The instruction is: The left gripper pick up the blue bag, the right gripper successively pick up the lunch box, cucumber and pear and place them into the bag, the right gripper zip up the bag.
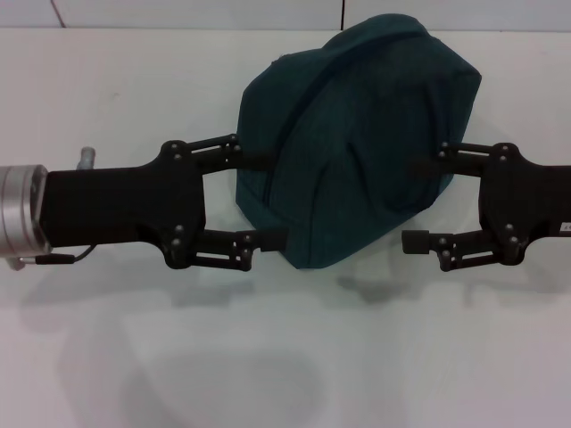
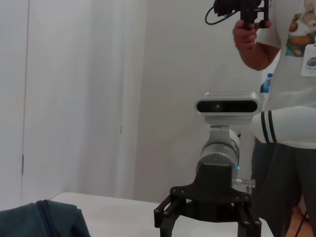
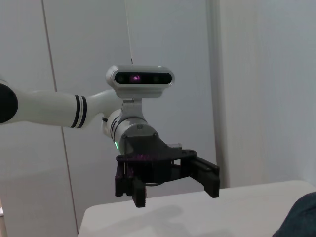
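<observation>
1. One blue bag [image 1: 352,143] lies on the white table [image 1: 268,366], at the centre toward the far side, domed and closed in outline; its far edge lies close to the table's far edge.
2. Left gripper [image 1: 272,198], head view: it reaches in from the left with its fingers spread wide. The far finger [image 1: 259,158] lies against the bag's left flank, and the near finger [image 1: 272,238] lies just beside the bag's near-left corner.
3. Right gripper [image 1: 419,202], head view: it reaches in from the right, fingers likewise spread. The far finger [image 1: 428,165] overlaps the bag's right side, and the near finger [image 1: 417,241] stands apart from the fabric, off the bag's near-right corner.
4. Open room: the near half of the table is bare, crossed only by the shadows of the two arms; bare strips also lie to the far left and far right of the bag.
5. Left wrist view: a corner of the bag [image 2: 44,219] shows low in the picture; beyond it the right gripper [image 2: 207,217] faces the camera, and a person [image 2: 284,123] stands behind the table holding a camera rig [image 2: 242,10].
6. Right wrist view: the left gripper [image 3: 175,185] faces the camera above the table edge, before a pale wall [image 3: 247,74].
7. Count: one bag, two grippers, one person.
</observation>
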You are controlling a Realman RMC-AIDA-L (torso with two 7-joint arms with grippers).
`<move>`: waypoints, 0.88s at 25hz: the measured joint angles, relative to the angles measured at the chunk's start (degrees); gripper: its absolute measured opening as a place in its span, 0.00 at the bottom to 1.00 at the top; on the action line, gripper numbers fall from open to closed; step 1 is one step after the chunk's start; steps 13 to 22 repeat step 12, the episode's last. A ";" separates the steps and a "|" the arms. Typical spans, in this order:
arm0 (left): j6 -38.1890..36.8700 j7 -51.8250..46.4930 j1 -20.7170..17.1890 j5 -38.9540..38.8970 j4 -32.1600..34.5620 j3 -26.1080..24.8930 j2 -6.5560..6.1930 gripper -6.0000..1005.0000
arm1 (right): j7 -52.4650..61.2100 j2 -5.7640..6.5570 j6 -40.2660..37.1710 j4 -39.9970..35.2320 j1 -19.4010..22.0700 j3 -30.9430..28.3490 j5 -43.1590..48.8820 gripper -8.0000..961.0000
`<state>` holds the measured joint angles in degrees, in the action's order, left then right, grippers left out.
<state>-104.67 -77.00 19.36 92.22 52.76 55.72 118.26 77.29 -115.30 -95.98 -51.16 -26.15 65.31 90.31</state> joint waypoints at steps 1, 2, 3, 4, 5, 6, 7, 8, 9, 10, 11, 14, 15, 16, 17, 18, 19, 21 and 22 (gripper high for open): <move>-0.01 0.28 0.00 -0.01 -0.19 -0.01 -0.01 0.88 | -0.02 0.00 0.19 0.07 -0.03 0.12 0.01 0.91; -0.01 0.42 -0.03 -0.03 -0.28 -0.01 -0.02 0.88 | -0.07 -0.01 0.36 0.29 -0.08 0.31 0.02 0.91; -0.01 0.46 -0.04 -0.10 -0.29 -0.02 -0.02 0.88 | -0.11 -0.01 0.39 0.38 -0.11 0.36 0.04 0.91; -0.01 0.51 -0.05 -0.20 -0.31 -0.03 -0.03 0.88 | -0.16 -0.01 0.40 0.44 -0.14 0.42 0.04 0.91; -0.04 0.53 -0.04 -0.25 -0.33 -0.04 -0.03 0.88 | -0.22 -0.01 0.42 0.52 -0.18 0.50 0.04 0.91; -0.10 0.54 -0.05 -0.28 -0.34 -0.05 -0.03 0.88 | -0.29 -0.02 0.59 0.55 -0.20 0.60 0.05 0.91; -0.13 0.54 -0.04 -0.29 -0.35 -0.05 -0.03 0.88 | -0.36 -0.03 0.77 0.56 -0.21 0.67 0.05 0.91; -0.17 0.55 -0.04 -0.30 -0.36 -0.06 -0.01 0.88 | -0.43 -0.05 0.86 0.56 -0.21 0.71 0.05 0.91; -0.18 0.55 -0.03 -0.31 -0.37 -0.07 -0.01 0.88 | -0.46 -0.06 0.94 0.56 -0.21 0.72 0.05 0.91; -0.19 0.55 -0.03 -0.31 -0.38 -0.07 -0.01 0.88 | -0.50 -0.08 1.06 0.56 -0.21 0.74 0.05 0.91; -0.20 0.55 -0.03 -0.32 -0.38 -0.08 0.00 0.88 | -0.53 -0.09 1.16 0.58 -0.22 0.74 0.05 0.91; -0.22 0.54 -0.03 -0.33 -0.39 -0.08 -0.01 0.88 | -0.55 -0.09 1.30 0.60 -0.21 0.74 0.05 0.91; -0.22 0.54 -0.03 -0.33 -0.39 -0.08 -0.01 0.88 | -0.55 -0.09 1.30 0.60 -0.21 0.74 0.05 0.91; -0.22 0.54 -0.03 -0.33 -0.39 -0.08 -0.01 0.88 | -0.55 -0.09 1.30 0.60 -0.21 0.74 0.05 0.91; -0.22 0.54 -0.03 -0.33 -0.39 -0.08 -0.01 0.88 | -0.55 -0.09 1.30 0.60 -0.21 0.74 0.05 0.91; -0.22 0.54 -0.03 -0.33 -0.39 -0.08 -0.01 0.88 | -0.55 -0.09 1.30 0.60 -0.21 0.74 0.05 0.91; -0.22 0.54 -0.03 -0.33 -0.39 -0.08 -0.01 0.88 | -0.55 -0.09 1.30 0.60 -0.21 0.74 0.05 0.91; -0.22 0.54 -0.03 -0.33 -0.39 -0.08 -0.01 0.88 | -0.55 -0.09 1.30 0.60 -0.21 0.74 0.05 0.91; -0.22 0.54 -0.03 -0.33 -0.39 -0.08 -0.01 0.88 | -0.55 -0.09 1.30 0.60 -0.21 0.74 0.05 0.91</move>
